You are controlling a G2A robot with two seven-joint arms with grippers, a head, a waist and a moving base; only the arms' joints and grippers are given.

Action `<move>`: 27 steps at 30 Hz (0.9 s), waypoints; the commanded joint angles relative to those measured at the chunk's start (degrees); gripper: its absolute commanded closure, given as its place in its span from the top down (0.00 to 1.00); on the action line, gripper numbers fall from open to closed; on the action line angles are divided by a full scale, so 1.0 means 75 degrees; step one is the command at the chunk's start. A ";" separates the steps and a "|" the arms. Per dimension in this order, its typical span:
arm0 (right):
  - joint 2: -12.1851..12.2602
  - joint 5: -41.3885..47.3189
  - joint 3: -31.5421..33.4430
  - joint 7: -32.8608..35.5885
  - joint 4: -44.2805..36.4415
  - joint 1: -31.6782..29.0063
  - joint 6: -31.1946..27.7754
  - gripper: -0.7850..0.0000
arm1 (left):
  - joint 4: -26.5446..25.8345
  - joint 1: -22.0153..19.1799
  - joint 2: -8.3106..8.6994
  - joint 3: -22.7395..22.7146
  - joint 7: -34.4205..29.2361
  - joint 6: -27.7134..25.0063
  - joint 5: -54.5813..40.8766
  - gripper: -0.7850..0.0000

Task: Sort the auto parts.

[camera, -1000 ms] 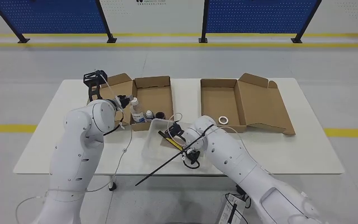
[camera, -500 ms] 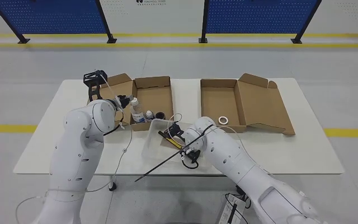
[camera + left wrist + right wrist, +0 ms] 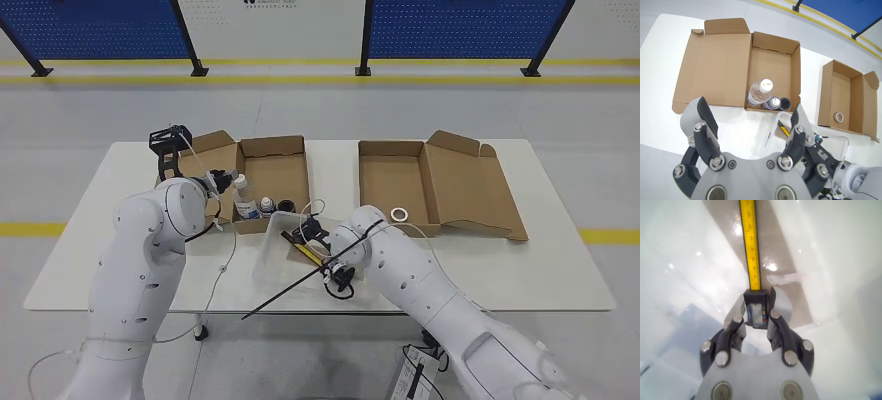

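Note:
A digital caliper [image 3: 751,247] with a yellow scale and a black display lies inside a clear plastic bin [image 3: 268,265] at the table's front middle. My right gripper [image 3: 757,300] is down in the bin, shut on the caliper's display head. The caliper [image 3: 303,250] points toward the left cardboard box [image 3: 285,150]. That box holds a clear bottle [image 3: 761,91], a spray can [image 3: 773,101] and a black can [image 3: 785,103] at its near edge. My left gripper [image 3: 749,108] hangs open and empty above the table, near that box's front edge.
The right cardboard box [image 3: 385,150] holds a white ring [image 3: 400,214], with its lid folded out to the right. The left box's lid [image 3: 719,68] lies open flat. A long thin black rod [image 3: 290,290] slants from the right arm past the table's front edge.
My right gripper with the caliper has shifted slightly toward the back of the bin, and the black rod moved with the arm. The left arm has stayed where it was.

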 commanded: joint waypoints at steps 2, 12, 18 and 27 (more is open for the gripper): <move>0.0055 0.0029 0.0126 0.0094 -0.0307 -0.0090 0.0039 0.00 | 0.0000 0.0000 0.0000 0.0000 0.0000 0.0000 0.0000 1.00; 0.0399 -0.0007 0.0908 0.0443 -0.1912 -0.0759 0.0271 0.00 | 0.0000 0.0000 0.0000 0.0000 0.0000 0.0000 0.0000 1.00; 0.0645 -0.0012 0.1552 0.0630 -0.2890 -0.1294 0.0303 0.00 | 0.0000 0.0000 0.0000 0.0000 0.0000 0.0000 0.0000 1.00; 0.0921 0.1061 0.2697 0.0361 -0.4031 -0.2026 -0.0026 0.00 | 0.0000 0.0000 0.0000 0.0000 0.0000 0.0000 0.0000 1.00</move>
